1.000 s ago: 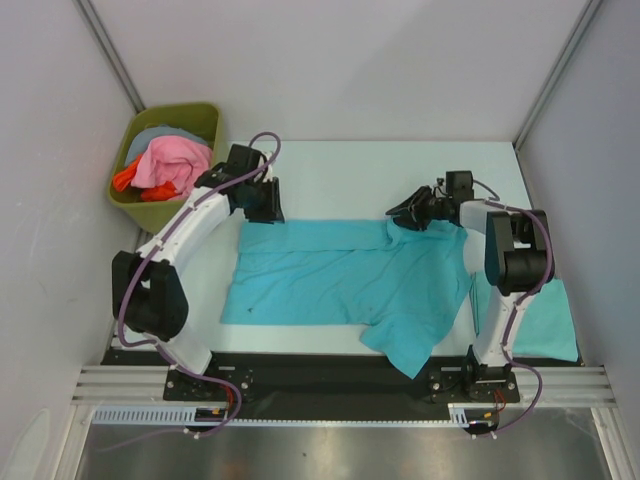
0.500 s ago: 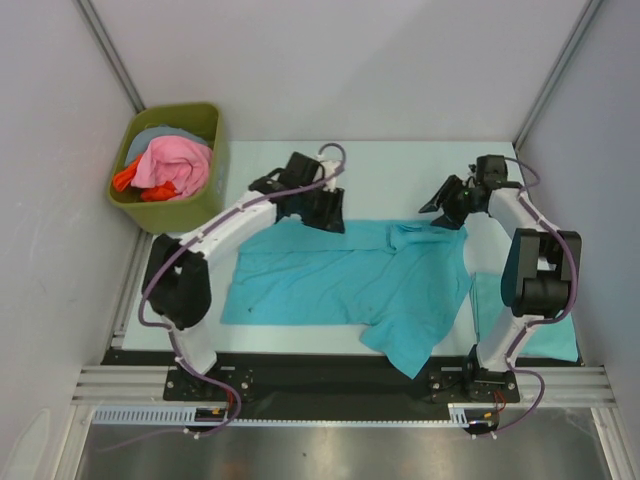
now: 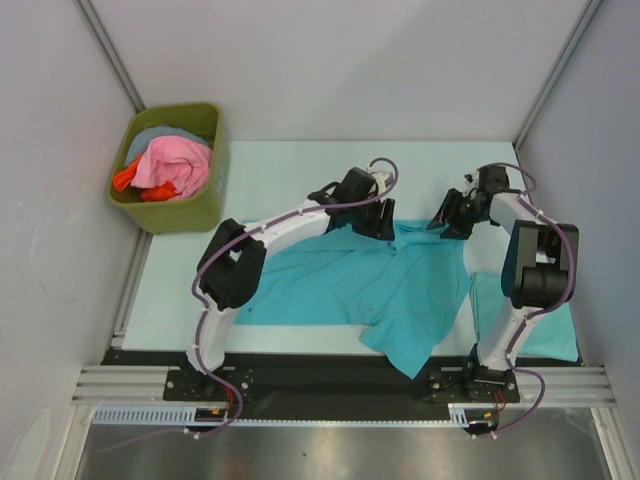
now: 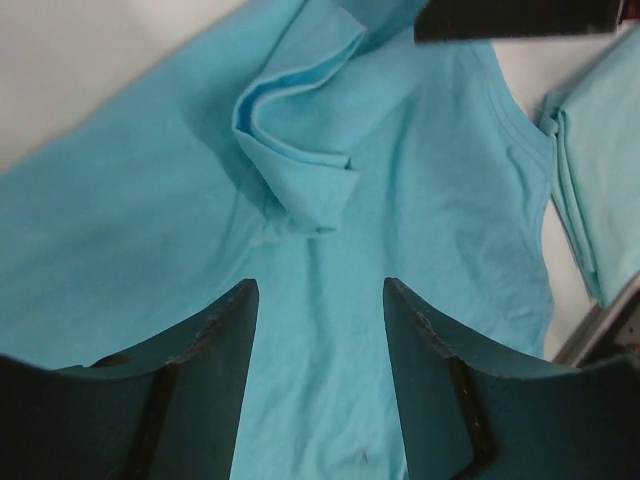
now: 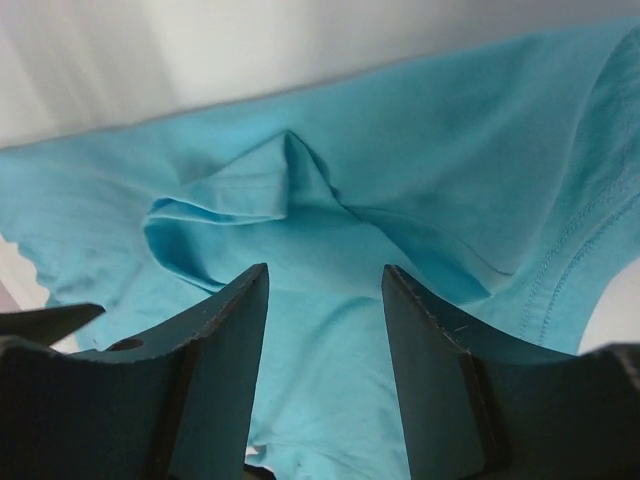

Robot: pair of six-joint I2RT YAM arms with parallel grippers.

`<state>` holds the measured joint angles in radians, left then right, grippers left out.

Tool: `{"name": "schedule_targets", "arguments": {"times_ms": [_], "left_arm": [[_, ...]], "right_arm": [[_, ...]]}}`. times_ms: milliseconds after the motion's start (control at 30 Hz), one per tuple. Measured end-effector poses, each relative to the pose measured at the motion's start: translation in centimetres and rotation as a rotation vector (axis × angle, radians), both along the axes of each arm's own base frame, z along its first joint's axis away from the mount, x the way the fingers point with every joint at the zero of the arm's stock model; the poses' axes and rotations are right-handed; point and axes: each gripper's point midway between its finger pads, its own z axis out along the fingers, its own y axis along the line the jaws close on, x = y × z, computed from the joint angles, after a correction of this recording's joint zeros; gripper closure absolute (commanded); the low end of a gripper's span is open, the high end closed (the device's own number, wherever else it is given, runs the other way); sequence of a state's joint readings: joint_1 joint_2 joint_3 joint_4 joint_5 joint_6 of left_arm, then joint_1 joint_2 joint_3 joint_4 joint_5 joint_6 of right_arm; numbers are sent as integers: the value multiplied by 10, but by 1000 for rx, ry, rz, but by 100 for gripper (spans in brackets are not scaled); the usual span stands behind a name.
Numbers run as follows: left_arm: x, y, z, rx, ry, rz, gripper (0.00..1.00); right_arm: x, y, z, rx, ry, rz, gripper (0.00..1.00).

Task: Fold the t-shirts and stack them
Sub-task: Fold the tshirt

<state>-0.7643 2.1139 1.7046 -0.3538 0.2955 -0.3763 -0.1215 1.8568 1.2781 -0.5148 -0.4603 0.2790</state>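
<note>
1. One t-shirt (image 3: pixel 330 285) lies spread and rumpled on the tabletop (image 3: pixel 280 170); a folded t-shirt (image 3: pixel 548 320) sits by the right arm's base
2. Left jaws and right jaws stand spread, empty, over its far edge
3. The cloth looks thin, limp and light, probably best pinched at the bunched fold (image 4: pixel 300 170) or a hem

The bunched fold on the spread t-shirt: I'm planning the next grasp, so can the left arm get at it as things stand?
Probably yes: the left end effector hangs open just short of the bunched fold, with only flat fabric between them.
</note>
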Motion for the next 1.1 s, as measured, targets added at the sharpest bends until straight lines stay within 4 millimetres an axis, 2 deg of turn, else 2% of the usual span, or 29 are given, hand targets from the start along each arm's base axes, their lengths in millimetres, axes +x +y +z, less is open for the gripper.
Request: {"name": "schedule_targets", "arguments": {"times_ms": [167,333,433,533,633,733,933,1100], "left_arm": [[1,-12,-2,12,-55,23,39],[0,-33,-4,6,-74,4,38],[4,-38,-15,17,-64,6,41],[8,-33,-32,60,-55,39,43],[11,-29,-38,83,-60,63,49],[14,-28,-37,81,-60,75,52],[19,-36,-39,66,-50,92,52],[23,-42,-45,62,-30,103,47]], "right_arm": [[-14,0,-15,-11,32,23,43],[-14,-4,-16,-40,24,42,43],[-12,-7,-15,-51,17,43,48],[-8,-6,-11,-47,6,43,54],[-3,-2,-8,-47,-1,34,56],[0,12,-4,-50,-11,54,54],[18,31,4,-45,-42,77,49],[28,36,-3,-26,-8,33,49]]}}
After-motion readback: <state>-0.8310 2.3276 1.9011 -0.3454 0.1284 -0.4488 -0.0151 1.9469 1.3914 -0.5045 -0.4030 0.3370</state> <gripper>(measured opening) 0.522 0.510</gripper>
